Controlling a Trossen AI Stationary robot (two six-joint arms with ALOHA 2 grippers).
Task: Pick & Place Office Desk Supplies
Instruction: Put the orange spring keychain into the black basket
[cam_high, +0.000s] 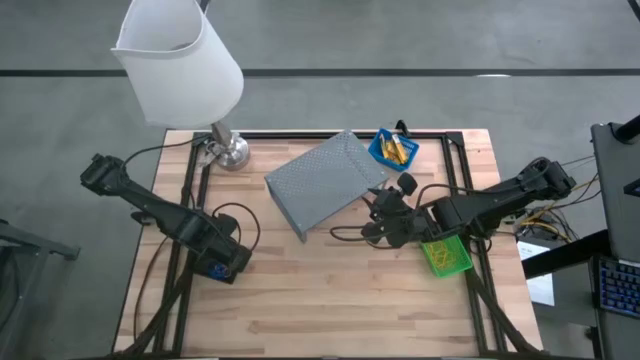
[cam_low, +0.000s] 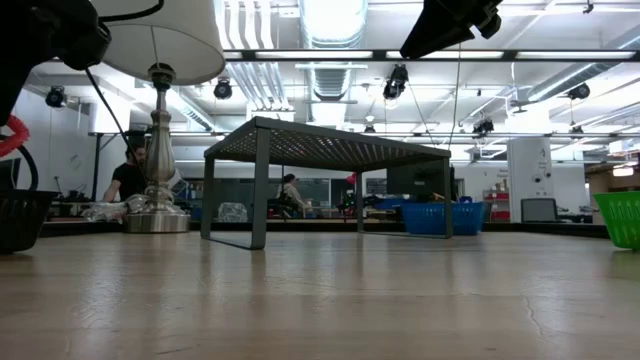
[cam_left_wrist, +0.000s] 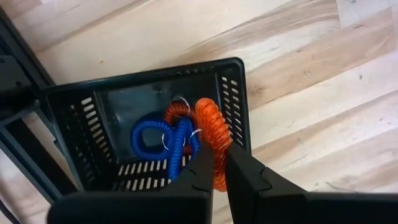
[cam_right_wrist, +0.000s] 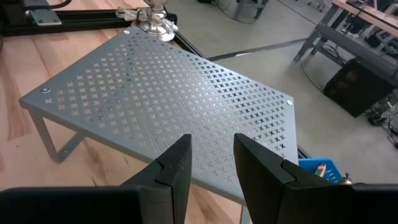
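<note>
Black bin (cam_left_wrist: 149, 118) holds blue (cam_left_wrist: 155, 140) and red (cam_left_wrist: 208, 134) loops; left end effector (cam_left_wrist: 217, 171) pinches another, orange one. Right end effector (cam_right_wrist: 211, 165), spread and empty, faces the grey riser (cam_right_wrist: 168, 93). Three bins total.

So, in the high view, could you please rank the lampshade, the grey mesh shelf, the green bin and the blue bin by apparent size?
1. White lampshade, though it sits nearer the camera, so its lead is unsure.
2. Grey mesh shelf.
3. Green bin.
4. Blue bin.
</note>
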